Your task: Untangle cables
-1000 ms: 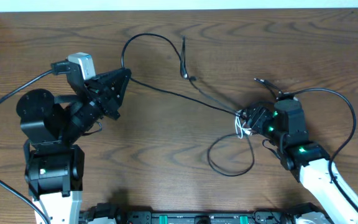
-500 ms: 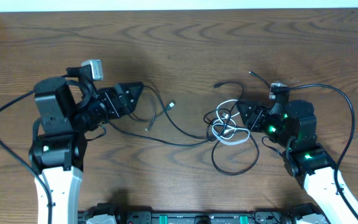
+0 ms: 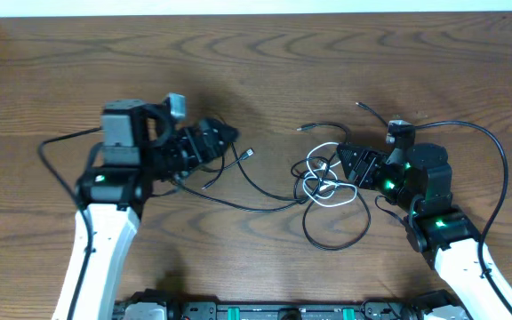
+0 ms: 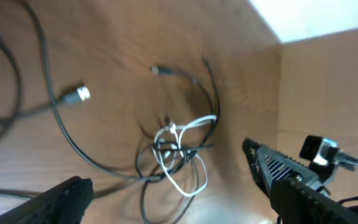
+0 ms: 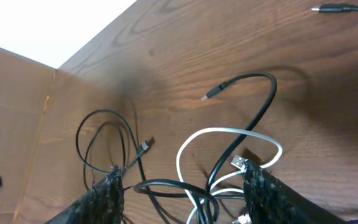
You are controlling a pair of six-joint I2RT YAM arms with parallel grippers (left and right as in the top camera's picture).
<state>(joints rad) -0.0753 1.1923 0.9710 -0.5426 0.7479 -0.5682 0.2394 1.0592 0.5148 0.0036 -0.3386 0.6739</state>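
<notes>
Overhead, you have the cables (image 3: 320,184) knotted right of the table's (image 3: 265,71) middle: thin, glossy black strands looped through one white cord (image 5: 222,129), on dark grained wood. Your right claw (image 3: 345,165) sits at the knot's edge, jaws apart, strands lying loose between them, nothing pinched. Your left claw (image 3: 229,138) is spread wide and empty, beside a small metal plug (image 3: 249,153). Crossings inside the knot are too fine to make out, and both wrist views cut off its lower loops.
</notes>
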